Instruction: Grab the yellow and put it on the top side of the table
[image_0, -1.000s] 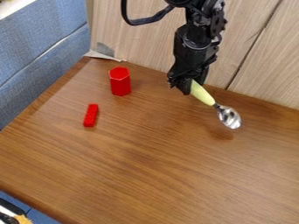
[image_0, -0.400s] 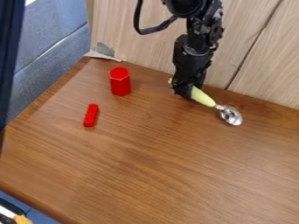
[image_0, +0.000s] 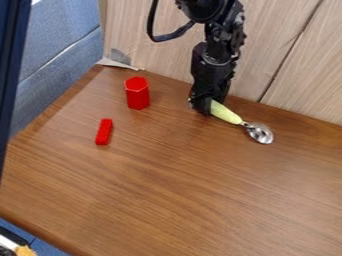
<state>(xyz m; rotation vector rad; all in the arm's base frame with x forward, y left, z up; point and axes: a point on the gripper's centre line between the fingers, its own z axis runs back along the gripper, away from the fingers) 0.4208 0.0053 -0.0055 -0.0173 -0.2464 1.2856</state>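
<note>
Pale yellow-green handle and silvery metal bowl: a spoon (image_0: 226, 114) sits right of centre in the upper half of the frame, near the back edge of the brown wooden desk (image_0: 174, 192). The black pincer (image_0: 204, 106) is clamped on the handle's end. Compared with the earliest frame, the spoon lies flatter across the picture, its bowl slightly higher; since the frame just before, pincer and spoon have shifted a little left. The spoon's long axis slants from upper left to lower right, the handle's end at the upper left and the bowl pointing lower right. Whether it touches the desk, I cannot tell.

Left of the pincer, a red six-sided block (image_0: 137, 93) stands upright. Below and left of that lies a narrow red bar (image_0: 103, 132), both unmoved. Light wood panels (image_0: 284, 60) rise behind the desk; blue padded panels (image_0: 61, 50) stand at upper left.
</note>
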